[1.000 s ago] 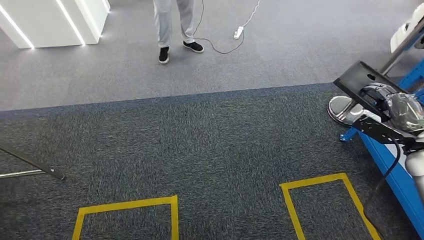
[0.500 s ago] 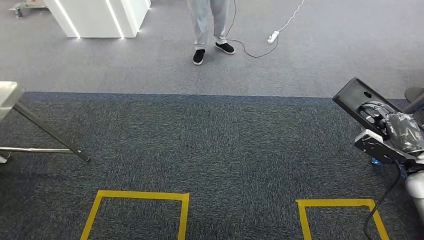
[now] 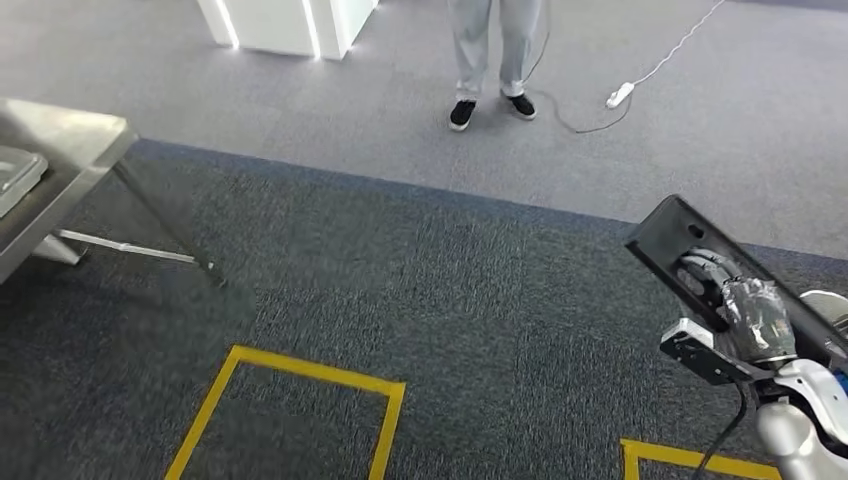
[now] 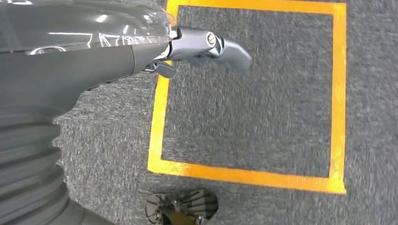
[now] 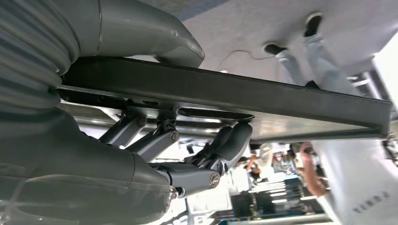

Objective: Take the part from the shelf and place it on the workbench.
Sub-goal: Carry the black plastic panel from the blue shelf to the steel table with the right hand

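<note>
Part [image 3: 668, 232], a flat black panel, is clasped in the right hand [image 3: 752, 318] at the lower right of the head view, thumb on one face and fingers [image 5: 225, 145] under the other. Since a second ago the camera has swung, bringing a steel workbench [image 3: 70, 160] in at left. The left hand [image 4: 206, 47] hangs over the floor's yellow tape square [image 4: 244, 173], holding nothing, fingers loosely spread.
</note>
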You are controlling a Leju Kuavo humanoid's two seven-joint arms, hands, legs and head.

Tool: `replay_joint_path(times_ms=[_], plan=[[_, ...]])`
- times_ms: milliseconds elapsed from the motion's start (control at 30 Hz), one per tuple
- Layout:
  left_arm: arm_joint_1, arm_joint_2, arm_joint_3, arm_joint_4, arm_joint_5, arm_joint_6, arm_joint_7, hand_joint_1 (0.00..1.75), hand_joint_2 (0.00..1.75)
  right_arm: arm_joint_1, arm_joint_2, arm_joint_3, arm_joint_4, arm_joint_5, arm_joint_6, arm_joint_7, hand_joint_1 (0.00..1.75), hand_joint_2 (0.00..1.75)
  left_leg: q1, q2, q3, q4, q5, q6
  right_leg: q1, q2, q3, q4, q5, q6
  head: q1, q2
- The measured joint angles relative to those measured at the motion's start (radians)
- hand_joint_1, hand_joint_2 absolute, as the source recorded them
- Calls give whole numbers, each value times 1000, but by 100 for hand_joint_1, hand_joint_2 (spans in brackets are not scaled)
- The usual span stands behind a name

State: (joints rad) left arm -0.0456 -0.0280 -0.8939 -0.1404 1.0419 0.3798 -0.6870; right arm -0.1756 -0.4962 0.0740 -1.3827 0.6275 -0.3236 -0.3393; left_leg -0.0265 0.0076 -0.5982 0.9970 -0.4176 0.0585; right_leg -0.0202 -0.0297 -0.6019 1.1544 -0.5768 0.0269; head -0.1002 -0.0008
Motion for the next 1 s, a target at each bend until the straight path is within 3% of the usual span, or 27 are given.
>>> replay_joint_path(times_ms=[67, 100, 133, 167, 233, 300, 367, 400, 467, 533, 600, 633, 667, 733, 800, 833, 900, 933, 1000], plan=[[-2, 0, 0, 0, -5, 1, 2, 0, 175, 14, 7, -14, -2, 8, 5, 0, 175, 175, 1, -27, 1, 1, 0, 2, -1, 25, -70, 123, -44, 3, 0, 0], [-1, -1, 0, 0, -7, 1, 4, 0, 175, 21, 11, -20, -2, 11, 9, 1, 175, 175, 1, -42, 1, 3, -1, 1, -3, 27, -91, 150, -41, 5, 0, 0], [0, -2, 0, 0, -10, 1, 5, 0, 175, 26, 14, -27, -3, 13, 12, 1, 175, 175, 2, -57, 1, 7, -2, 0, -4, 28, -93, 137, -17, 7, 0, 0], [1, -3, 0, 0, -12, 1, 6, 0, 175, 30, 16, -34, -5, 14, 15, 1, 175, 175, 4, -71, 1, 13, -6, -3, -7, 32, -75, 86, 22, 10, 0, 0], [1, -5, -1, 0, -16, 2, 10, 0, 175, 32, 17, -50, -8, 15, 23, -3, 175, 175, 5, -98, -5, 32, -16, -13, -14, 66, -24, -40, 86, 15, 0, 0], [2, -5, -1, 0, -17, 3, 15, 0, 175, 27, 18, -62, -5, 10, 37, -11, 175, 175, 5, -119, -15, 44, -21, -23, -16, 88, -1, -95, 101, 10, -1, 0], [5, -5, -2, 0, -18, 3, 22, 0, 175, 12, 19, -66, 6, 1, 53, -22, 175, 175, 6, -135, -23, 45, -20, -31, -14, 72, -2, -97, 102, -2, -1, 0], [7, -5, -3, 0, -20, 2, 27, 0, 175, -4, 18, -66, 15, -4, 60, -28, 175, 175, 6, -128, -26, 50, -23, -35, -14, 63, -1, -100, 103, -9, -1, 0], [4, -4, -5, 0, -25, -4, 37, 0, 175, -38, 17, -66, 36, -12, 71, -37, 175, 175, 6, -82, -51, 104, -56, -46, -14, 44, 2, -104, 105, -21, -1, 0], [-4, -4, -8, 0, -28, -10, 47, 0, 175, -63, 15, -66, 56, -16, 71, -40, 175, 175, 11, -32, -110, 227, -118, -54, -8, 21, 4, -105, 103, -27, -1, 0], [-8, -4, -9, 0, -28, -13, 58, 0, 175, -73, 16, -63, 73, -11, 65, -40, 175, 175, 17, -18, -161, 328, -150, -56, -3, -6, 5, -105, 100, -30, -1, 0], [-8, -4, -10, 0, -27, -13, 62, 0, 175, -76, 20, -60, 80, -5, 59, -40, 175, 175, 18, -16, -161, 326, -138, -55, -2, -19, 7, -105, 98, -30, -1, 0], [-7, -4, -10, 0, -27, -14, 66, 0, 175, -80, 24, -57, 87, 4, 52, -41, 175, 175, 18, -11, -140, 284, -110, -52, -1, -31, 9, -105, 96, -29, -1, 0], [-8, -4, -11, 0, -32, -13, 73, 0, 175, -92, 36, -52, 102, 24, 36, -45, 175, 175, 9, 27, -65, 140, -49, -39, 1, -54, 17, -105, 91, -26, -1, 0], [-13, -1, -16, 0, -43, -10, 80, 0, 175, -107, 47, -47, 115, 41, 28, -46, 175, 175, -5, 62, -24, 53, -28, -27, 2, -73, 23, -108, 88, -18, -1, 0], [-15, 0, -19, 0, -48, -8, 86, 0, 175, -114, 52, -44, 120, 47, 28, -43, 175, 175, -10, 64, -22, 43, -31, -23, 2, -84, 25, -110, 86, -13, -1, 0], [-15, 2, -25, 0, -50, -6, 97, 0, 175, -128, 61, -39, 126, 57, 35, -34, 175, 175, -9, 38, -16, 29, -24, -17, 0, -96, 34, -112, 82, -2, -1, 0], [-14, 3, -27, 0, -49, -5, 101, 0, 175, -134, 65, -36, 127, 63, 39, -31, 175, 175, -5, 26, -8, 20, -20, -12, -2, -81, 34, -103, 73, 2, -1, 0], [-15, 3, -30, 0, -47, -4, 103, 0, 175, -145, 70, -31, 132, 74, 47, -26, 175, 175, 2, 3, 5, 6, -12, -4, -4, -21, 3, -27, 28, 5, -1, 0]])
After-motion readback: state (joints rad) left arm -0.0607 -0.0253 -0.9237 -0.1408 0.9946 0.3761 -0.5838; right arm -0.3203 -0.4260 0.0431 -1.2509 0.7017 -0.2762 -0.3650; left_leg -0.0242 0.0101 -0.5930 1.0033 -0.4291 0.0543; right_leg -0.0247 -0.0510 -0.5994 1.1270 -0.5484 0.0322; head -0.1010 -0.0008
